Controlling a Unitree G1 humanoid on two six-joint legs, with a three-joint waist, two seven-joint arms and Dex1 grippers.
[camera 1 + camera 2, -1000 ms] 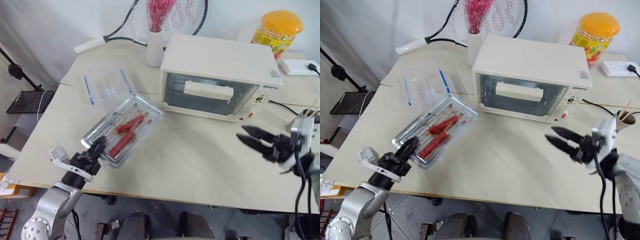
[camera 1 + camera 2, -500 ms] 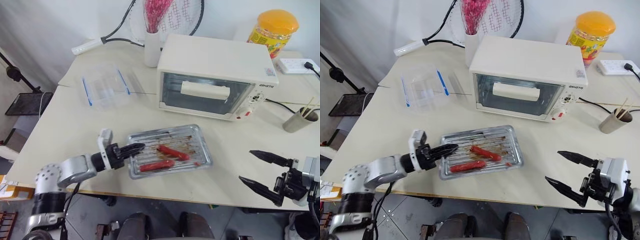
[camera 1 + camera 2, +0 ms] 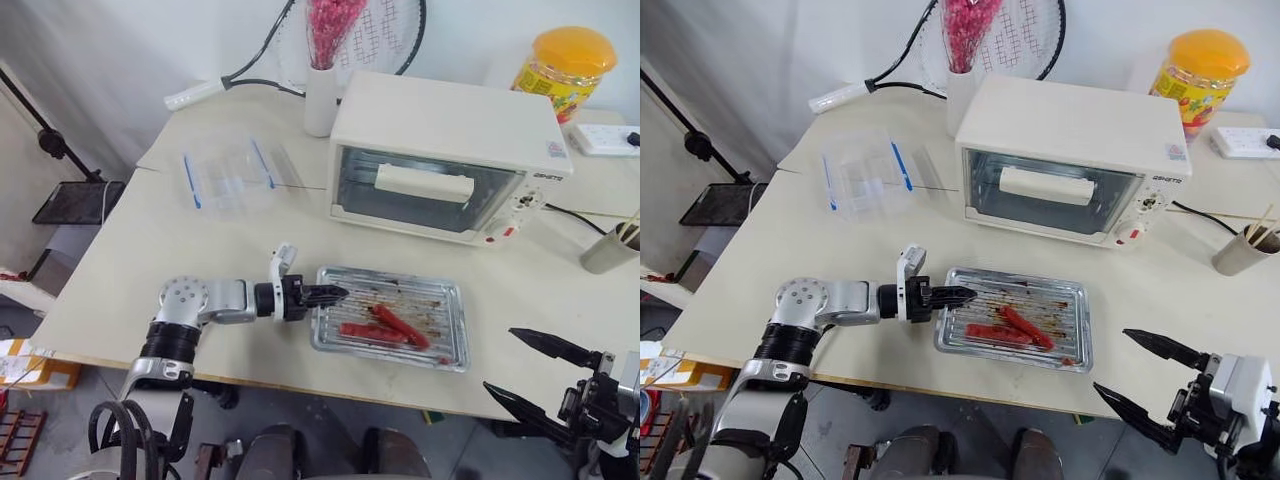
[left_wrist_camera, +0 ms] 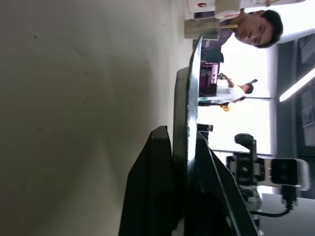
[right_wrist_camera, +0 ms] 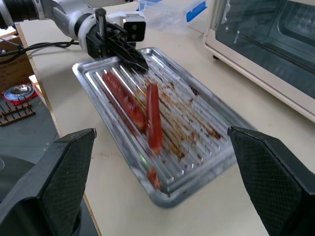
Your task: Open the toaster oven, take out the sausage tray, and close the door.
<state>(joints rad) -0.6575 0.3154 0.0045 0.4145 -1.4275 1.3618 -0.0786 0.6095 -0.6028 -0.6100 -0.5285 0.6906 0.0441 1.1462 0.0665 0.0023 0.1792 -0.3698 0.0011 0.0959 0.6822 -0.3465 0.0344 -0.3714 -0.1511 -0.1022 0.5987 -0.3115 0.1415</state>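
**Tray's out on the table, oven door shut**

Left gripper (image 3: 958, 294) is clamped on the near-left rim of the sausage tray (image 3: 1045, 352). The left wrist view shows it best: a black finger on each side of the thin metal edge. Right gripper (image 3: 1145, 380) hangs wide open over the front right of the table (image 3: 800, 230), holding nothing. The tray lies flat in front of the toaster oven (image 3: 450, 125), door (image 3: 430, 185) closed. Right wrist view shows the sausages (image 5: 147, 115) a bit smeared.
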